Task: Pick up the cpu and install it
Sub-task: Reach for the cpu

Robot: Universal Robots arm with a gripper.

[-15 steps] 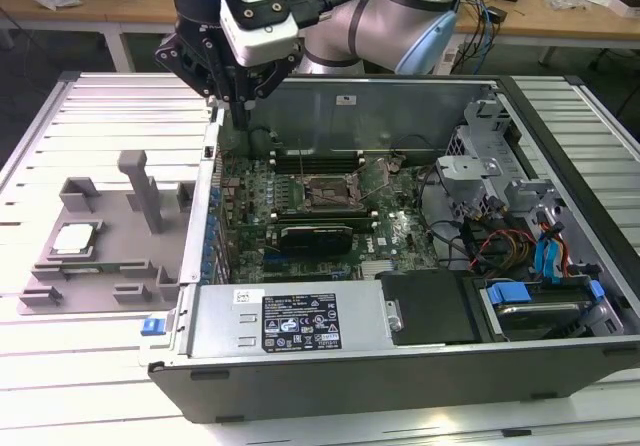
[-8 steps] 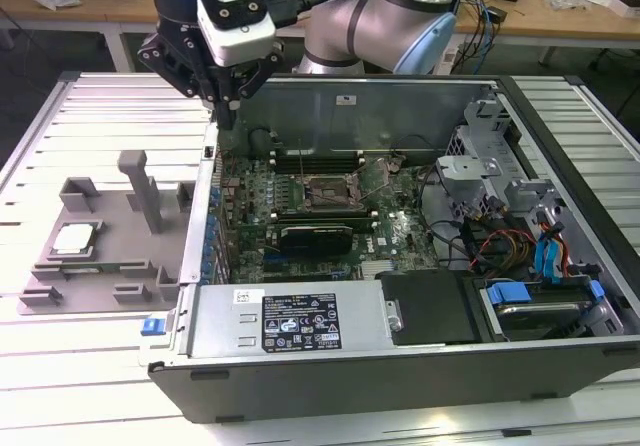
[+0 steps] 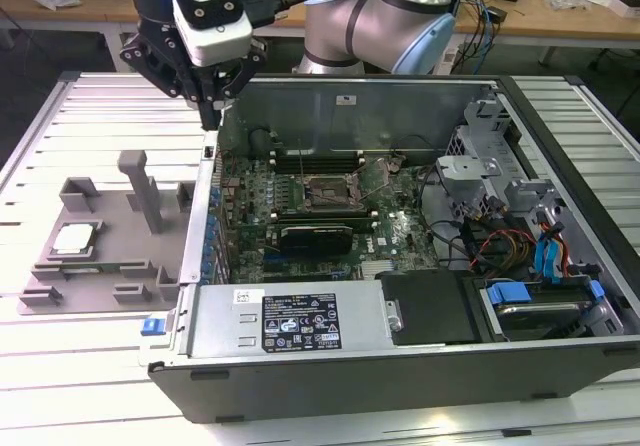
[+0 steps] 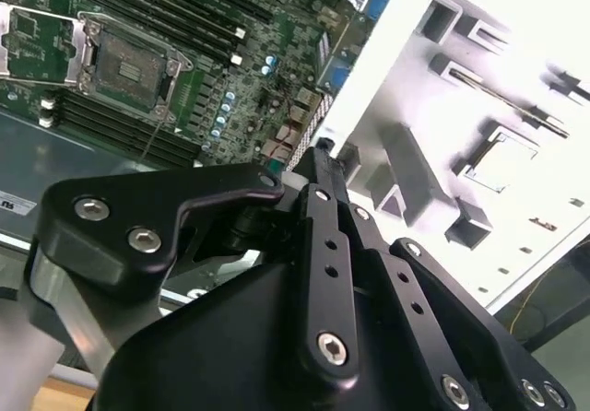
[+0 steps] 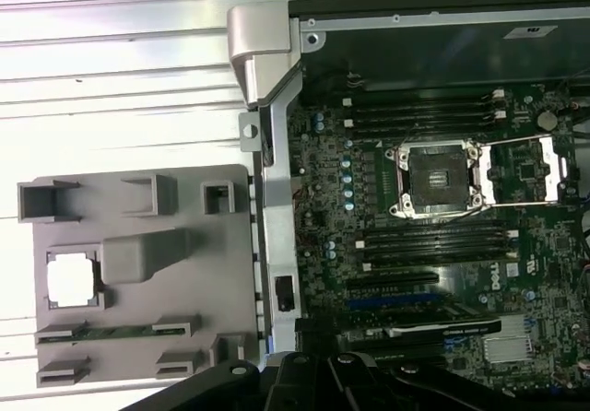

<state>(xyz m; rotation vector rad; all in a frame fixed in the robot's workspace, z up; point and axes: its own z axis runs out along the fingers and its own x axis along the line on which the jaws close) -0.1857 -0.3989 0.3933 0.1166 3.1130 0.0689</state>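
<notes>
Cpu [image 3: 75, 238] lies flat in a pocket of the tray [image 3: 112, 228], outside the case [image 3: 400, 371], on the exterior view's left. Likely light, stiff, thin and fragile underneath, so grip opposite edges. Socket [image 3: 325, 194] open mid-board. Beyond, gripper [image 3: 210, 114] hangs over the case wall, fingers pressed together, empty.

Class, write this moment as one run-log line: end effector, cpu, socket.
end effector: shut, empty, over case wall | cpu: in grey tray | socket: open, empty
</notes>
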